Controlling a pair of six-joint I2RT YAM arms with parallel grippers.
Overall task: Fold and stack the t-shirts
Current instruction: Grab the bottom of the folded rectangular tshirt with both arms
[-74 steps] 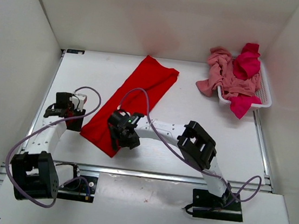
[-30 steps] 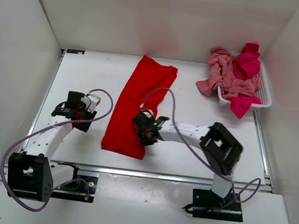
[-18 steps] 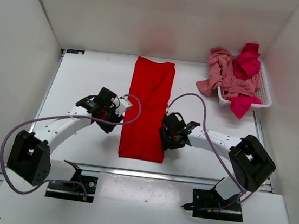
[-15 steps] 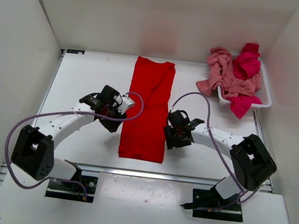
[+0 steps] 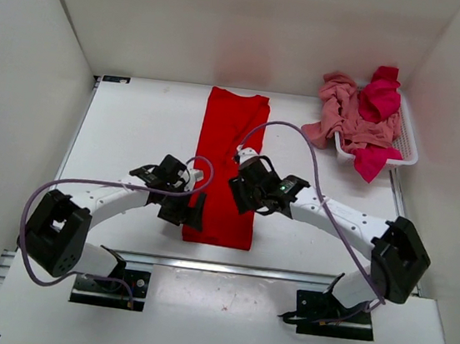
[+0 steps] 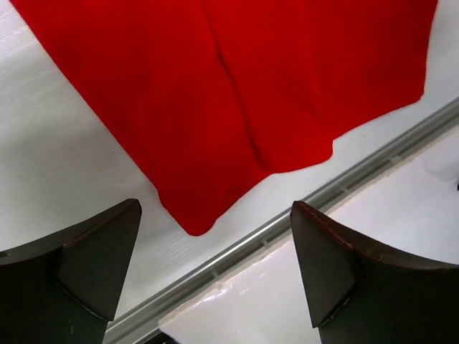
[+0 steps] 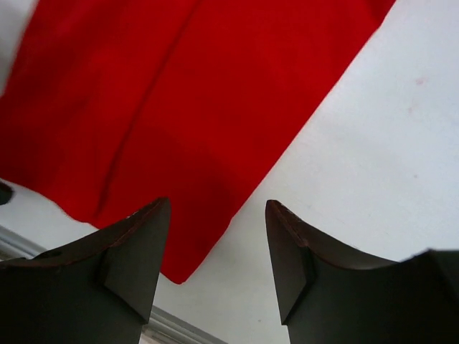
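Both arms have closed in on the near hem of the bright red cotton t-shirt (image 5: pixel 226 167), which lies flat between them as a long folded strip. Your left gripper (image 6: pixel 215 208) gapes wide and your right gripper (image 7: pixel 216 203) is partly open. Both are empty, likely poised to lift the hem for a cross-fold.

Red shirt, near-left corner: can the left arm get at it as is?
Probably yes. The left gripper hovers open just above that corner of the red t-shirt, which lies flat and uncovered on the table. The right gripper is over the shirt's other side, out of the way.
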